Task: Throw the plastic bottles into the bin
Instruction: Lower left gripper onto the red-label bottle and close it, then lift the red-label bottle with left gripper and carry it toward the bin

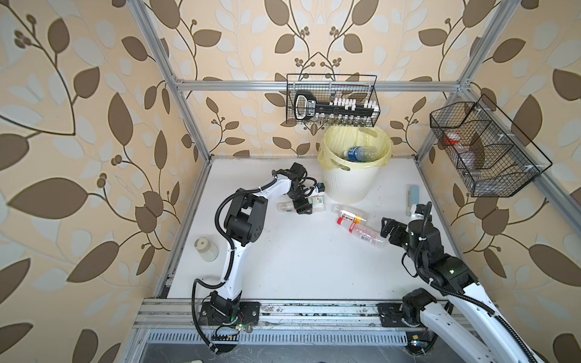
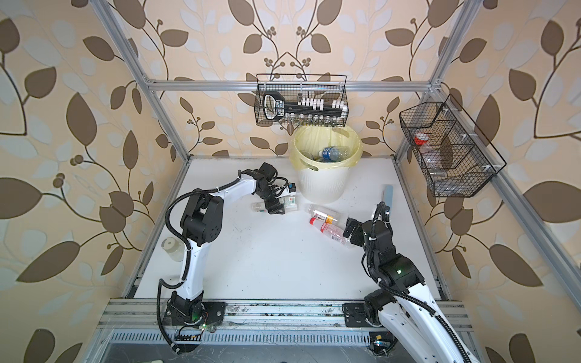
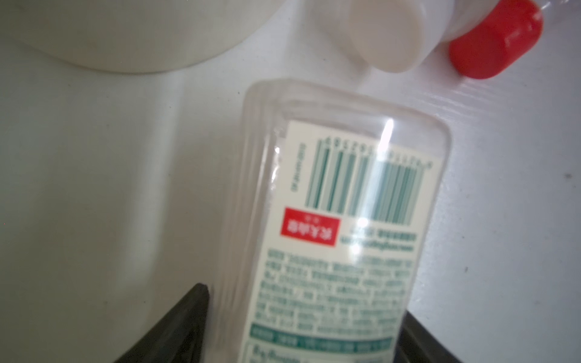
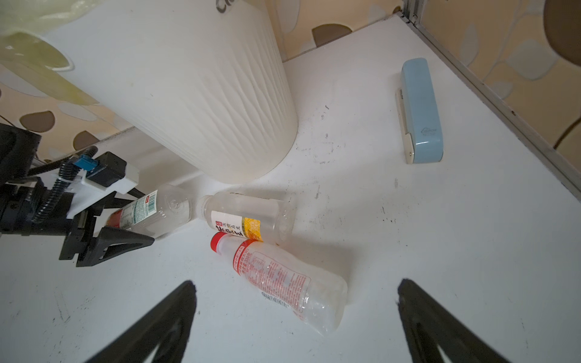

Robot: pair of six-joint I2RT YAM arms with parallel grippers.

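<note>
Beside the bin's (image 1: 345, 185) base, on the worktop (image 1: 298, 267), my left gripper (image 1: 301, 209) straddles the green-print bottle (image 3: 345, 220), which lies flat. The jaws run close along both sides, but I can't tell whether they are pinching it.

To do this well, I'd squeeze mid-body on the label, not at the neck, and confirm the hold before lifting. The bin is tall, so I'd clear the rim fully and let go over the mouth. Clear plastic is probably slick and squashy, so firm but not crushing.

My right gripper (image 4: 295, 283) is spread wide and empty. The red-capped bottle (image 4: 283, 283) lies just ahead of it, with the yellow-label bottle (image 4: 248, 221) just beside that.

Containers:
- **Bin:** lined with a yellow bag (image 1: 327, 154). It holds a blue-label bottle (image 1: 360, 154) on top, with more beneath that I can't make out.
- **Back wire basket (image 1: 331, 76):** a black tool (image 1: 327, 110) with white pieces.
- **Side wire basket (image 1: 534, 176):** something red-topped, unclear.

The pale-blue case (image 4: 421, 110) is well apart. I leave it.
</note>
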